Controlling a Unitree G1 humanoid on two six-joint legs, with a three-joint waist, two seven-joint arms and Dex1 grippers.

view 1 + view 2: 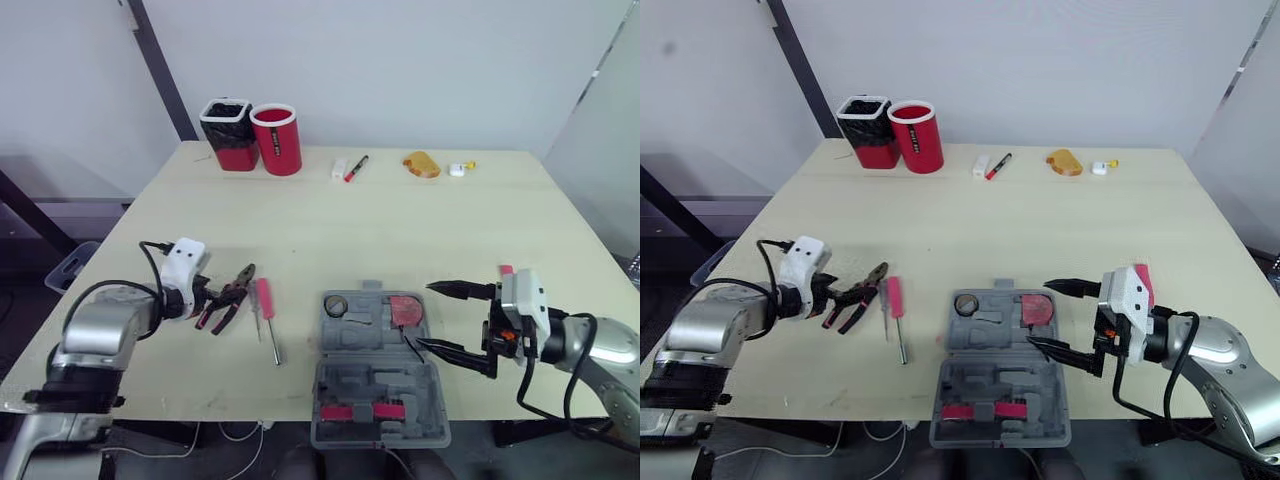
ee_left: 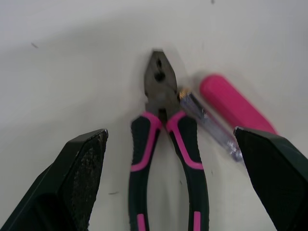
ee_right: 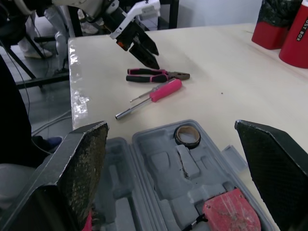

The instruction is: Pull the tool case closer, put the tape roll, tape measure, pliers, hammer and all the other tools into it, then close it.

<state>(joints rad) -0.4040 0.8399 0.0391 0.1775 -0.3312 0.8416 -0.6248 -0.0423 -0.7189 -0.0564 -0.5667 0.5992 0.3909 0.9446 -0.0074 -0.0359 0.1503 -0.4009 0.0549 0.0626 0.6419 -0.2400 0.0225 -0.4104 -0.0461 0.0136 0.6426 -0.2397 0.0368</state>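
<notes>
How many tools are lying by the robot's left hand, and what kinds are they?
Black-and-pink-handled pliers: 1
Pink-handled screwdriver: 1
Small clear-handled screwdriver: 1
Total: 3

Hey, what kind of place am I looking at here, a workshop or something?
Likely a robot test room rather than a workshop: a plain pale table in front of a bare white wall, with an open grey tool case and pliers laid out on it.
</notes>
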